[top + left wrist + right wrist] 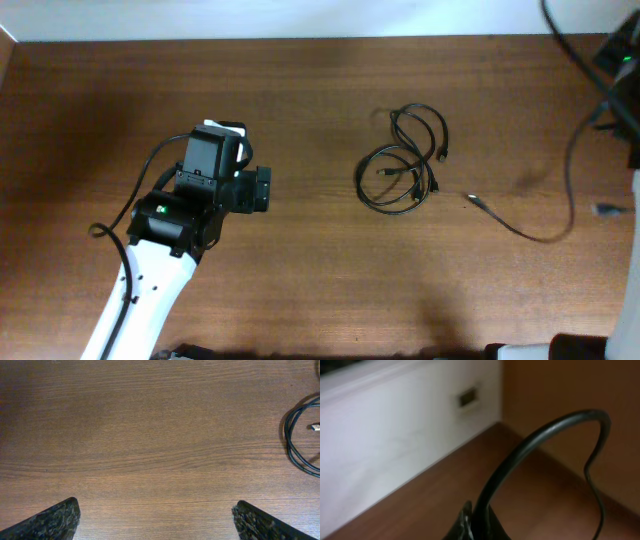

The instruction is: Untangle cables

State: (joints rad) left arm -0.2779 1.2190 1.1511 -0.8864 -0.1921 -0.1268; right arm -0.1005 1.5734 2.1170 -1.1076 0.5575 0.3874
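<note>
Left end effector [155,512] stands open above the worktop [150,435], cable loops [402,170] at its three o'clock; right end effector [477,524] clamps a cable strand [530,445].

Left gripper [157,522]: jaws spread wide, both tips cut by the bottom edge in the wrist view, and from overhead they sit hidden under the left arm [190,200]. Coil [400,172] runs off the right edge of the left wrist view, and its plugs [443,155] are too small overhead to tell the type. Right gripper [477,527] shows only as a dark sliver at the bottom edge, closed on a strand [535,440] that is fairly sharp, its thin far end leaving the bottom edge; overhead, the right arm [625,60] is mostly cut by the right edge.
</note>
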